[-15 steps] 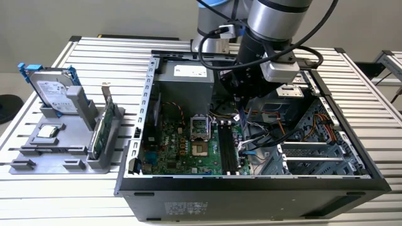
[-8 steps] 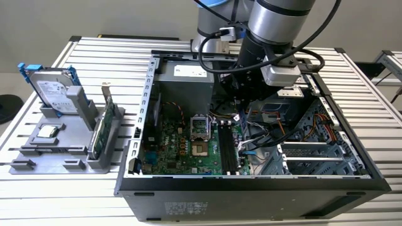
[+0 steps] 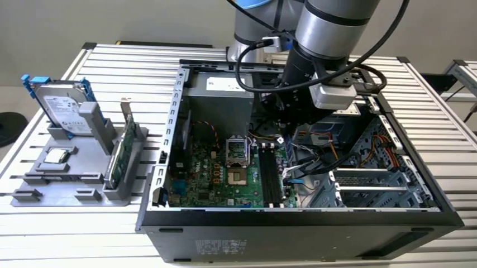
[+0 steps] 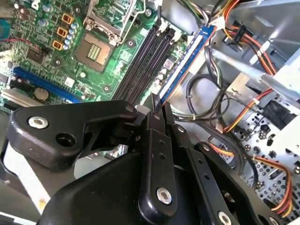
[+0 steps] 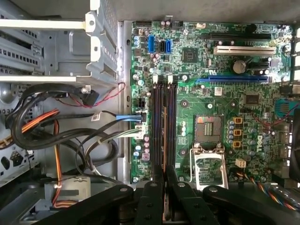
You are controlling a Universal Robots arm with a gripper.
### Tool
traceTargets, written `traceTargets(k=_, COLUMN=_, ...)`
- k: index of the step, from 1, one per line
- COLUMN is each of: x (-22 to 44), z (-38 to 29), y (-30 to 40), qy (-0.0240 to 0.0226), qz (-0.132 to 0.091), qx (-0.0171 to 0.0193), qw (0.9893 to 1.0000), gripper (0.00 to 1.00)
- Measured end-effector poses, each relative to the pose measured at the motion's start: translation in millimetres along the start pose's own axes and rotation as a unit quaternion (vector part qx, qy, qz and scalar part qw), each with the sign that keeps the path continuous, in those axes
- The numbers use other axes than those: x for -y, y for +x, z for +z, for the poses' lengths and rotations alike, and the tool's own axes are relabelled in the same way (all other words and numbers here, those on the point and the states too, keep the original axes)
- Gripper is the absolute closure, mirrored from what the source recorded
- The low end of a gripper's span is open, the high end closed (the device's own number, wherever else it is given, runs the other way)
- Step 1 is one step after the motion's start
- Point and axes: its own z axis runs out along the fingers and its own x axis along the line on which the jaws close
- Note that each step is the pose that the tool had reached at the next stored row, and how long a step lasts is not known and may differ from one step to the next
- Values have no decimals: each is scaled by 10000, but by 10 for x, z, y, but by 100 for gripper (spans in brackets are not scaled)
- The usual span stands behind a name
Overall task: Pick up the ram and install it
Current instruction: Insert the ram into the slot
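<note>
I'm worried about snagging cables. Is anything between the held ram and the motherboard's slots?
Nothing visible is. The claw grips the ram above the black slots, whose tops look bare. The loose cables lie to one side of the slots, not across them.

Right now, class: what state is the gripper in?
Gripper: closed on the ram, held over the motherboard's slots.
</note>
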Motion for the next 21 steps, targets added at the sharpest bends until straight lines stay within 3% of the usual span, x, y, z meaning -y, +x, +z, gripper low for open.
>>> traceTargets(k=12, x=-83, z=87, y=5, qy=-8, qz=36, qx=-1, qw=10000, gripper=100)
traceTargets(k=21, x=-103, z=175, y=8, qy=-9, qz=33, qx=-1, qw=10000, gripper=100)
